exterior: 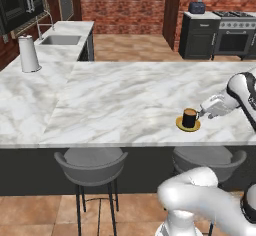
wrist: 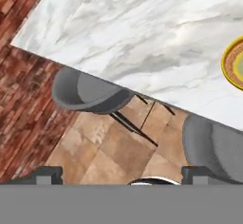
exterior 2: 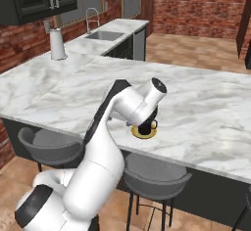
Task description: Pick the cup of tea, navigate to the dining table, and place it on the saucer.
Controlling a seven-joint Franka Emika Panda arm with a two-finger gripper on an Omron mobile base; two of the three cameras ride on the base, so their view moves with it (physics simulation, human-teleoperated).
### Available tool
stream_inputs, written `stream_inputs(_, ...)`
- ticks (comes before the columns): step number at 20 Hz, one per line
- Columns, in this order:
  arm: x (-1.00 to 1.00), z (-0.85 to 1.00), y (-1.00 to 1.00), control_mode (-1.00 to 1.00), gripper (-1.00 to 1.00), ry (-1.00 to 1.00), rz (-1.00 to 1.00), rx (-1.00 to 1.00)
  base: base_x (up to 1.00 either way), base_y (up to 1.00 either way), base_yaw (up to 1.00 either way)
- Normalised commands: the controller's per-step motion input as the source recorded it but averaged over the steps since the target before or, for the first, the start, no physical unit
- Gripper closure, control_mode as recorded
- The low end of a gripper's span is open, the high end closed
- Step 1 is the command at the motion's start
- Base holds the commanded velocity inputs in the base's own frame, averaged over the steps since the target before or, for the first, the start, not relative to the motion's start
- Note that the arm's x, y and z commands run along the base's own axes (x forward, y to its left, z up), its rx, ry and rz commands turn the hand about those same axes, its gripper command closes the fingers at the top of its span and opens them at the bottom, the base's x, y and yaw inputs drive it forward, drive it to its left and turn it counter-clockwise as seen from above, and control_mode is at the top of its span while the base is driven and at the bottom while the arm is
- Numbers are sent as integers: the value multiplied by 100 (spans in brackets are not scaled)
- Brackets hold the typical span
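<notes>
Looks basically done to me: the cup of tea sits upright on the saucer, near the front edge of the dining table worktop. The pincer is spread wide just beside the cup, gripping nothing. Only backing off is left, I'd guess.

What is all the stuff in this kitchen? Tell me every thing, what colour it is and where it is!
Cup of tea: one, black, standing on the saucer.
Saucer: one, yellow-gold, near the dining table's front edge.
Dining table: one, white marble top, dark base.
Stools: three, grey, tucked under the table's front edge.
Tall cylinder: one, white-grey, far left of the counter.
Sink: one, grey, with a tap, behind the cylinder.
Stove: one, dark, by the brick wall.
Gripper: one, white, open, beside the cup.
</notes>
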Motion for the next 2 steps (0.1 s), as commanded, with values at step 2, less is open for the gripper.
stream_inputs(2,-72,14,97,-100,-100,16,-35,-10,0,0,0)
